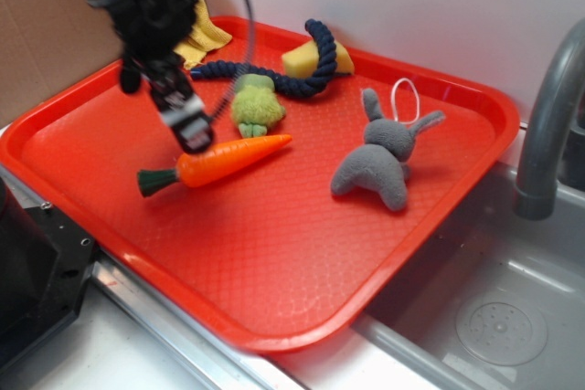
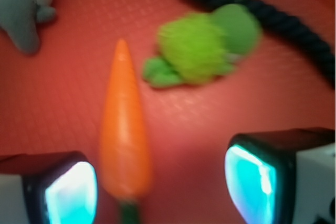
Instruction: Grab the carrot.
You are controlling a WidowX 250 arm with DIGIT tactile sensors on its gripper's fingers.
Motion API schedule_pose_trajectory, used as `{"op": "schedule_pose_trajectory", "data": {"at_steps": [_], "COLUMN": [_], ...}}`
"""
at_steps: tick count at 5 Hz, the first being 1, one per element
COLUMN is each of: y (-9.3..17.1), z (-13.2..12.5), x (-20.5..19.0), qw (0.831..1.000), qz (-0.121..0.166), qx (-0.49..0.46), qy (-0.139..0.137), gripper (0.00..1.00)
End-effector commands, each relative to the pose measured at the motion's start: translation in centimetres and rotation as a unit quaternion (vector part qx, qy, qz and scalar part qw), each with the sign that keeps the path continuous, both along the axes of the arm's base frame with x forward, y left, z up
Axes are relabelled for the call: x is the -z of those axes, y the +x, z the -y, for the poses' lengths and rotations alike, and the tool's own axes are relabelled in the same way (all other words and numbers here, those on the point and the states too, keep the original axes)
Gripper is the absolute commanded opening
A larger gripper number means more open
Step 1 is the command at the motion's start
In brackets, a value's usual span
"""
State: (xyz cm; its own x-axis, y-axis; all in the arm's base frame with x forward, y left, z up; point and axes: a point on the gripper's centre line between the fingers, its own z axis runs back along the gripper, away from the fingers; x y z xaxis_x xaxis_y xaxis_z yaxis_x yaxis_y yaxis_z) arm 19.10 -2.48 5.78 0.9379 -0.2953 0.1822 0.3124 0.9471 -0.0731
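Hovering over the carrot (image 2: 125, 129), spread fingers (image 2: 71, 195) flanking its thick end.

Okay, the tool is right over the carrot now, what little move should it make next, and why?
Probably shift slightly left, then lower. In the wrist view the open tool has the carrot close to its left finger, with a wide gap to the right one, so it is off-centre. In the exterior view the tool sits just above the carrot's thick end on the tray.

red tray (image 1: 274, 299), carrot (image 1: 224, 161), grey bunny (image 1: 384, 157)
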Motion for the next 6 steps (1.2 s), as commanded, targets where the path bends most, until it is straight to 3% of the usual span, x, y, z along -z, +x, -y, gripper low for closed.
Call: {"op": "schedule_pose_trajectory", "data": {"at_steps": [1,2,3,4,6], "y": [1.4,1.0,0.1,-1.1,-3.5], "z": [2.1,1.1,-0.5,-1.1,-2.6], "x": [3.5,5.9,6.2,2.5,-5.7], "qw": [0.997,0.997,0.997,0.998,0.997], "qz": [-0.057,-0.079,-0.072,-0.055,-0.041], "qx": [-0.047,-0.014,0.025,0.003,-0.061], "qy": [-0.01,0.018,0.016,0.019,-0.026], "gripper": [1.0,1.0,0.0,0.0,0.0]}}
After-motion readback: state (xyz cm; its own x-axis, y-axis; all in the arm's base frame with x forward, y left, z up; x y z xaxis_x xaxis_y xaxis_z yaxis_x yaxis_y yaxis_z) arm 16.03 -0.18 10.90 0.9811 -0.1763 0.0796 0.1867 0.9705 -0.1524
